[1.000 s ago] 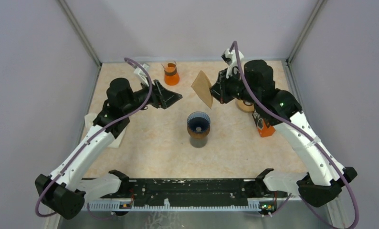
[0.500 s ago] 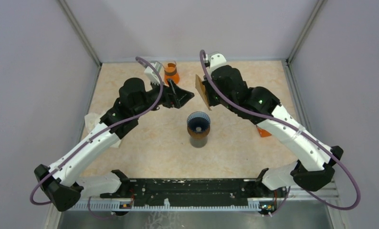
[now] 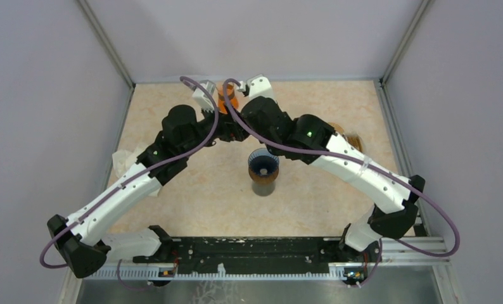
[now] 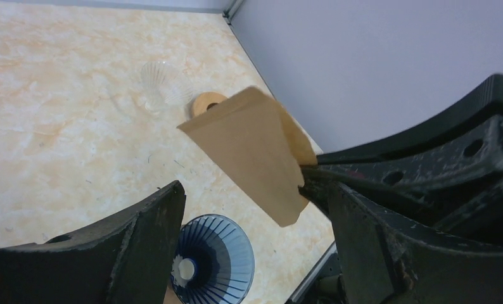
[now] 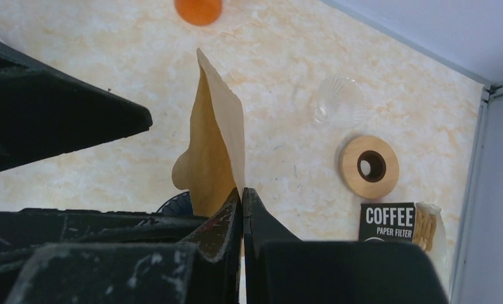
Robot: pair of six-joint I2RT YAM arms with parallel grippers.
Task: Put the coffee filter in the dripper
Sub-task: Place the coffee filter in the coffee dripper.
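"Where is the coffee filter [image 5: 214, 152]?"

"Pinched by its lower edge in my right gripper [image 5: 242, 190], fingers pressed together on the paper. It stands upright in the middle of the right wrist view."

"And your left gripper [image 4: 252, 190]?"

"Spread wide, one finger on each side of the filter, holding nothing."

"The dripper [image 4: 214, 259]?"

"Blue, at the bottom centre of the left wrist view, below the filter and apart from it."

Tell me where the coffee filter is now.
In the left wrist view the coffee filter is in the air, pinched by the right end effector, above and behind the blue dripper.
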